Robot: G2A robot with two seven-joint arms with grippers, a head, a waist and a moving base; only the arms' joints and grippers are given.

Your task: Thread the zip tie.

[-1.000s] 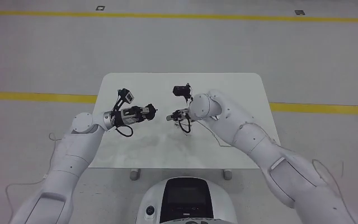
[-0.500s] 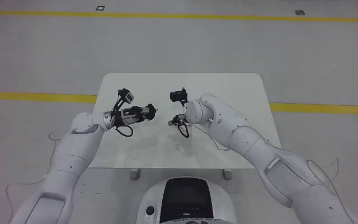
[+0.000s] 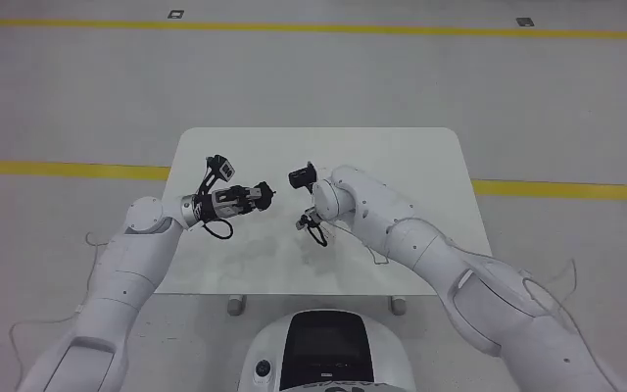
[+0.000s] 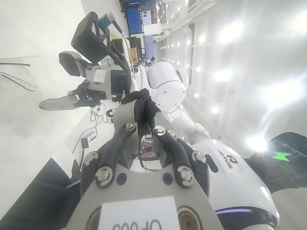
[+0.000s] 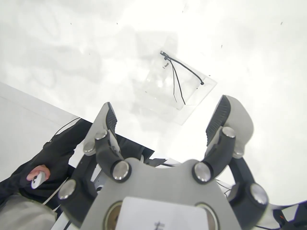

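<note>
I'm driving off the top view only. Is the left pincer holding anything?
Observer: Yes. The left wrist view shows the left pincer shut on a bulky black bundle, likely cable or cloth, though I can't be sure.
Operator: And the right one?
Observer: The right pincer is open and empty, above the table.
Operator: Are any zip ties in reach?
Observer: Several black zip ties lie on a clear sheet on the table, just ahead of the right pincer.
</note>
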